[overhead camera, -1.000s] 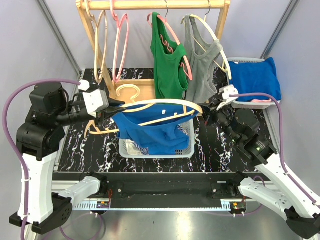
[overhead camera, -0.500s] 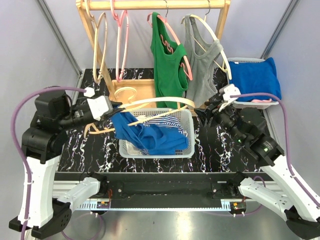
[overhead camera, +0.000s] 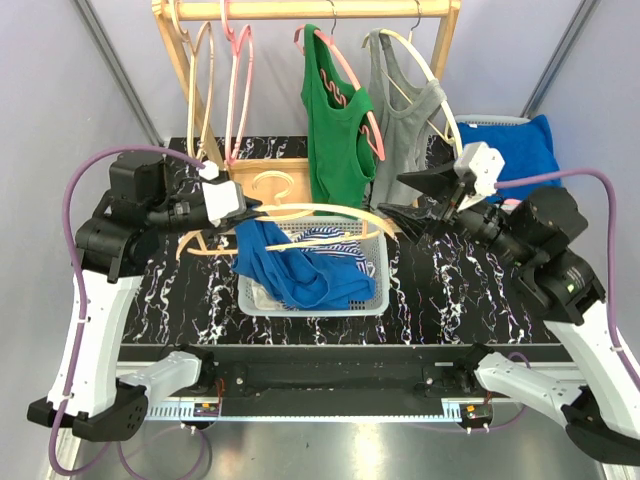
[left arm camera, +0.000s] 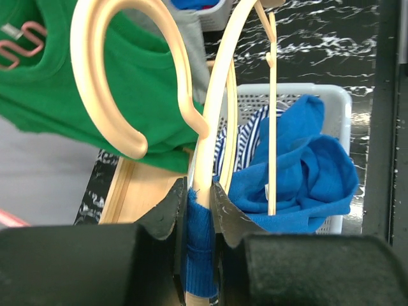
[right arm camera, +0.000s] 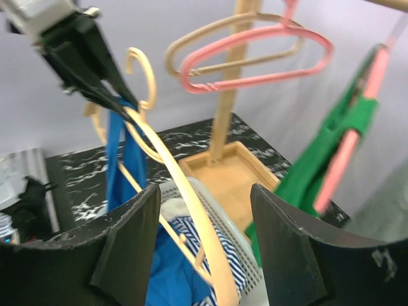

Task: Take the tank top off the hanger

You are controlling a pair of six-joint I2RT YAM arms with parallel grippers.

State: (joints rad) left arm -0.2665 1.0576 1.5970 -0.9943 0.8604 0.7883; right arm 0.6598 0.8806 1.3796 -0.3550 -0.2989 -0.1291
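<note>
The left claw (overhead camera: 255,207) is clamped near the hook of a pale wooden hanger (overhead camera: 330,208), which it holds roughly level above a white basket (overhead camera: 375,300) on the black marbled table (overhead camera: 450,290). In the left wrist view the two fingers of this claw (left arm camera: 199,194) pinch the hanger's arm (left arm camera: 220,108) together with a blue strap that lies over the wood.

The blue tank top (overhead camera: 300,275) hangs from that pinched strap just beside the left claw. The rest of it has slumped in a heap into the basket, on top of a striped cloth. Most of the hanger's arc is bare.

The right claw (overhead camera: 405,197) is at the hanger's right end with its jaws standing wide apart and nothing gripped. In the right wrist view the hanger (right arm camera: 172,172) curves down between its two fingers (right arm camera: 203,197); whether either one touches the wood cannot be told. The tank top (right arm camera: 121,153) lies well away from this claw, by the left one.

Behind, a green top (overhead camera: 335,130) and a grey top (overhead camera: 405,130) hang on a wooden rail (overhead camera: 300,9).
</note>
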